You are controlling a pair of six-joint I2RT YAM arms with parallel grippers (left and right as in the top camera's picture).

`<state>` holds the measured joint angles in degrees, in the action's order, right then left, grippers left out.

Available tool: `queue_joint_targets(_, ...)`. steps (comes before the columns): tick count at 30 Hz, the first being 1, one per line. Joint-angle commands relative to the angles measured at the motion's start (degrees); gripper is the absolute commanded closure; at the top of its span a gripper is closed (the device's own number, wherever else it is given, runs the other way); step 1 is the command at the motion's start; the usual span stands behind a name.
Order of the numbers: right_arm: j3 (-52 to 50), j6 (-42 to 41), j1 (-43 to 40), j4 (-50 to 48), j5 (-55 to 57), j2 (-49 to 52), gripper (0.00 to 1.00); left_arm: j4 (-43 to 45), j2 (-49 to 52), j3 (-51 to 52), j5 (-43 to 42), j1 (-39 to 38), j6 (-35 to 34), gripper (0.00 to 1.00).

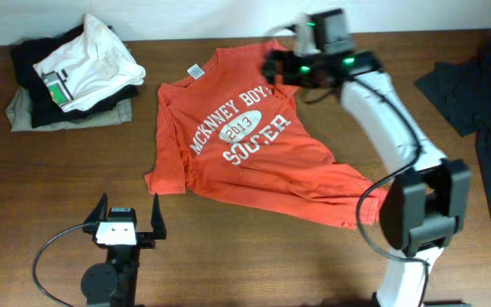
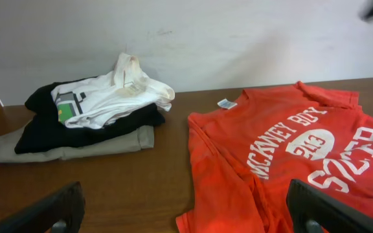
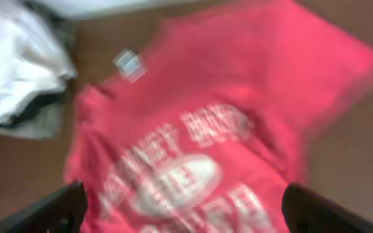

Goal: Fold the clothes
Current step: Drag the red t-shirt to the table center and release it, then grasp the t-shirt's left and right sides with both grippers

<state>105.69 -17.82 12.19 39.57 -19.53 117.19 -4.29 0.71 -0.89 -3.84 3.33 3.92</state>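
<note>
Brown wooden tabletop (image 1: 254,256) runs under both my arms, and the red-orange T-shirt (image 1: 254,145) lies at its middle, lettering up and mostly spread flat. I judge the folding barely begun (only the edge by one sleeve looks bunched under), so every proper fold is left to make. My right pincer (image 1: 275,66) hangs over the shirt's far shoulder, fingers wide apart, holding nothing. My left pincer (image 1: 129,217), likewise spread and empty, sits near the shirt's front edge without touching it.
</note>
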Motion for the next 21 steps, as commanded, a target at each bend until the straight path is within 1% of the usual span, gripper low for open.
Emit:
queue_joint_targets(1,-0.2,0.3,-5.4,7.1,-1.7,1.1,0.01,-0.1,-0.3,0.4,0.2,-0.2,0.9,0.01)
queue_joint_targets(4,-0.6,0.4,-7.8,14.9,-0.4,1.6,0.01,-0.1,-0.3,0.4,0.2,-0.2,0.9,0.01)
queue_joint_targets(5,-0.6,-0.4,-7.9,15.4,-0.4,1.6,0.01,-0.1,-0.3,0.4,0.2,-0.2,0.9,0.01)
queue_joint_targets(7,-0.6,-5.0,-7.9,15.8,-0.4,1.2,0.0,-0.1,-0.3,0.4,0.2,-0.2,0.9,0.01)
queue_joint_targets(8,-0.6,-6.1,-7.9,16.9,-0.4,0.5,0.02,-0.1,-0.3,0.4,0.2,-0.2,0.9,0.01)
queue_joint_targets(10,-0.6,-6.3,-8.8,20.0,-0.2,-3.8,0.03,-0.1,-0.3,0.4,0.2,-0.2,0.9,0.01)
queue_joint_targets(11,-0.6,-6.3,-9.2,21.5,0.3,-5.9,0.03,1.0,-0.3,0.4,1.6,-0.2,0.9,0.01)
queue_joint_targets(12,-0.6,-6.3,-9.2,24.8,3.0,-9.0,0.03,1.1,-0.3,0.4,4.0,-0.2,0.9,0.01)
queue_joint_targets(13,-0.6,-6.6,-8.8,30.0,7.5,-11.2,0.02,0.1,-0.4,0.4,8.7,-0.2,0.9,0.01)
queue_joint_targets(14,-0.6,-6.7,-8.4,33.7,9.3,-11.7,0.02,0.3,-0.4,0.4,10.5,-0.2,0.9,0.01)
queue_joint_targets(15,-1.3,-9.0,-7.4,40.3,16.2,-11.7,0.01,0.3,-0.3,0.4,10.5,-0.2,0.9,0.01)
queue_joint_targets(17,-3.7,-13.7,-7.0,42.9,21.8,-12.0,0.01,0.2,-0.3,0.4,10.3,-0.2,0.9,0.01)
queue_joint_targets(18,-4.8,-14.4,-7.0,42.8,21.7,-12.3,0.01,0.5,-0.3,0.3,9.4,-0.2,0.9,0.01)
queue_joint_targets(19,-7.0,-14.7,-7.0,41.9,21.7,-13.5,0.01,1.9,-0.3,0.3,5.8,-0.2,0.8,0.01)
queue_joint_targets(20,-9.4,-14.6,-7.0,40.8,22.0,-15.5,0.01,4.1,-0.3,-0.2,-2.3,-0.2,0.9,0.01)
queue_joint_targets(21,-13.2,-16.1,-7.0,40.2,25.0,-18.8,0.01,4.9,-0.3,-2.2,-6.5,-0.2,0.9,0.01)
